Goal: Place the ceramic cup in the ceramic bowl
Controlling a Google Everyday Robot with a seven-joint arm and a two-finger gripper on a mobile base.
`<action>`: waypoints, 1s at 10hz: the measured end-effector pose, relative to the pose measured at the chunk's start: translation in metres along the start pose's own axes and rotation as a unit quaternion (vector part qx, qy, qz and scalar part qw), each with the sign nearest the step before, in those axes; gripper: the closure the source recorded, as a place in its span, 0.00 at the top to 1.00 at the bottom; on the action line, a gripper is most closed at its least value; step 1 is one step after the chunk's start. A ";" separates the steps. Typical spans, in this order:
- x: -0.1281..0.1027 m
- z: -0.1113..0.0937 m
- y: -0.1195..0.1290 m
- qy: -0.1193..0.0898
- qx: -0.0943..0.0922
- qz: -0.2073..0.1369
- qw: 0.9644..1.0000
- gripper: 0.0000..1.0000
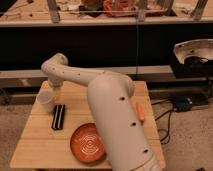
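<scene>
Upright cup (45, 101) beside jaws, bowl (80, 146) apart

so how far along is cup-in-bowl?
Done: nothing yet. The small off-white ceramic cup stands near the back-left corner of the wooden table, apart from the wide orange-red ceramic bowl, which is empty. In hand: the gripper hangs close beside the cup, behind the black rectangular block. Left: grasp, lift, carry, set it in the bowl.

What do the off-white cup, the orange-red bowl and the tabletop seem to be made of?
The small off-white cylindrical cup: probably ceramic, with a matte, plain opaque wall. The wide orange-red round bowl: likely glazed ceramic, with pale rings inside. The tabletop: light wood, with faint plank lines. The pincer hangs beside the cup.
</scene>
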 end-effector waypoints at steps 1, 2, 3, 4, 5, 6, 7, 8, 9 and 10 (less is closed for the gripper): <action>-0.001 0.001 0.000 -0.001 0.000 0.000 1.000 0.80; -0.002 0.001 0.001 -0.002 0.000 -0.001 1.000 0.80; -0.002 -0.006 0.002 -0.007 -0.001 0.002 1.000 0.80; -0.001 -0.018 -0.001 -0.009 0.001 0.006 1.000 0.80; 0.001 -0.025 -0.003 -0.012 0.004 0.009 1.000 0.80; 0.003 -0.031 -0.005 -0.015 0.007 0.015 1.000 0.80; 0.003 -0.032 -0.006 -0.019 0.008 0.020 1.000 0.80; 0.004 -0.033 -0.007 -0.020 0.008 0.023 0.999 0.80; 0.006 -0.034 -0.009 -0.021 0.007 0.029 0.999 0.80; 0.004 -0.037 -0.011 -0.022 0.006 0.030 0.999 0.80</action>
